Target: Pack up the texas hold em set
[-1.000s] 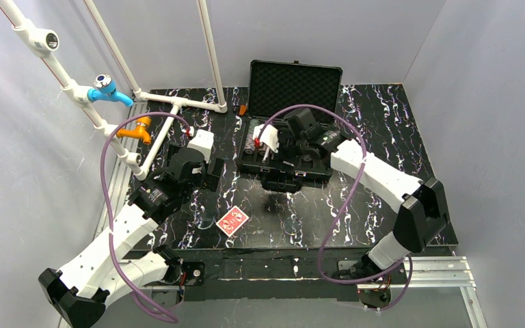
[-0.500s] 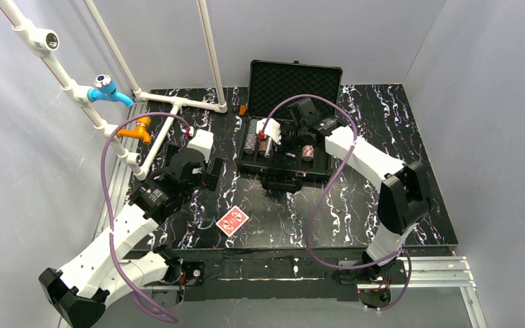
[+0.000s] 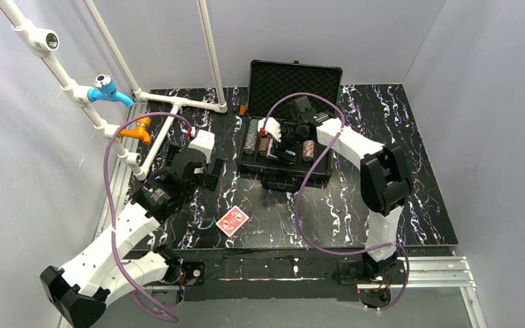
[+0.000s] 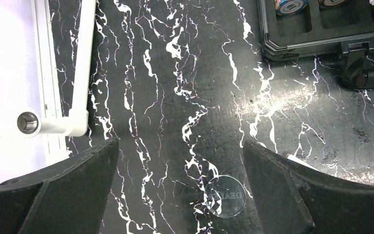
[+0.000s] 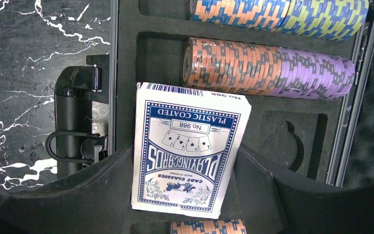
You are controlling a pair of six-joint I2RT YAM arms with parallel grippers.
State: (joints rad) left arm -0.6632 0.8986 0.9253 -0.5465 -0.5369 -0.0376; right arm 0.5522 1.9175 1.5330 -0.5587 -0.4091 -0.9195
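Table [image 3: 410,198]: briefcase [image 3: 294,80] (open), red deck [image 3: 232,221].

Seen from above, the white right arm [image 3: 355,147] lies across the open black hard-shell briefcase [image 3: 294,82], hiding its own fingers and much of the tray. A small orange thing [image 3: 243,109] beside the lid is too small to name. The left wrist view cuts the briefcase at the top edge, and a white-edged sliver [image 4: 298,162] peeks from behind one of the fingers [image 4: 321,195], its kind unclear. In the right wrist view the blue-backed playing-card box [image 5: 190,151] covers the tray beneath it, and rows of striped poker chips [image 5: 277,12] are cropped at top and bottom.
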